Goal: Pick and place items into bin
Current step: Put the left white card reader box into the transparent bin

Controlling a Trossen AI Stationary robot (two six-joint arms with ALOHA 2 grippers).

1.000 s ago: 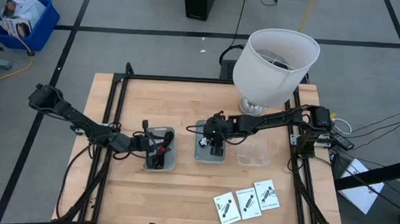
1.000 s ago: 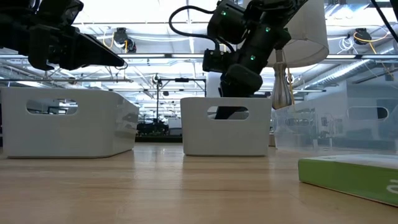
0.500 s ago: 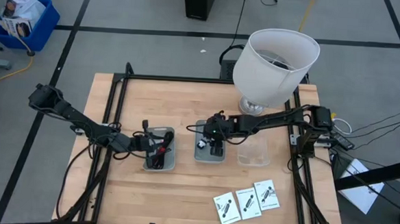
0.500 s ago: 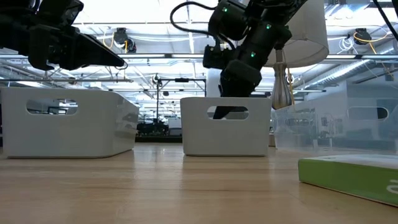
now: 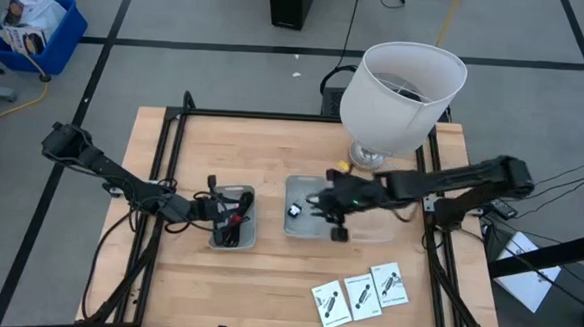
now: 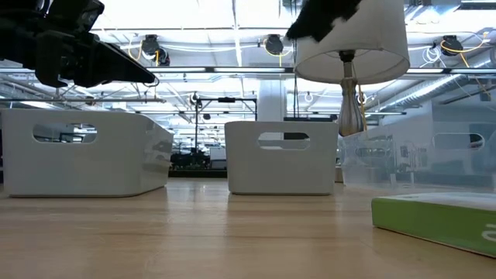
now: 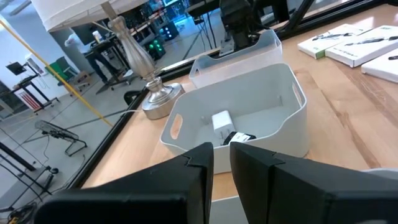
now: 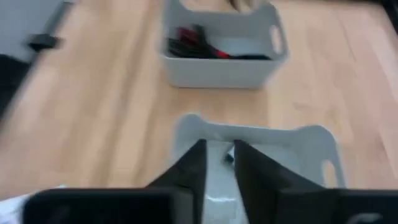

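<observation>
High view: middle grey bin [image 5: 296,210] as the landmark, on the wooden table [image 5: 273,152]. Just left of it, a second grey bin [image 5: 234,219] holding the dark red coiled cable [image 5: 237,217] and black-and-red cable [image 5: 227,232], with the left gripper [image 5: 213,207] at that bin's left wall; jaw state not readable here. Inside the middle bin, a tiny white block [image 5: 296,211] beside a tiny black block [image 5: 290,213]. Over its right edge, the right gripper [image 5: 336,207]. Right of it, a clear bin [image 5: 371,224]; behind that, the white lampshade [image 5: 404,94]. In front and to the right, three white cards [image 5: 361,292] flat on the wood.

Low view: middle bin [image 6: 281,157] centred, second bin [image 6: 85,152] left, one card's green edge [image 6: 434,220] right.

Left wrist view: fingers [image 7: 205,165] close together, narrow gap, nothing between; middle bin [image 7: 239,118] ahead with both blocks inside.

Right wrist view: fingers [image 8: 196,163] nearly together, empty, above the middle bin [image 8: 255,155]; cables in the farther bin [image 8: 217,53].
</observation>
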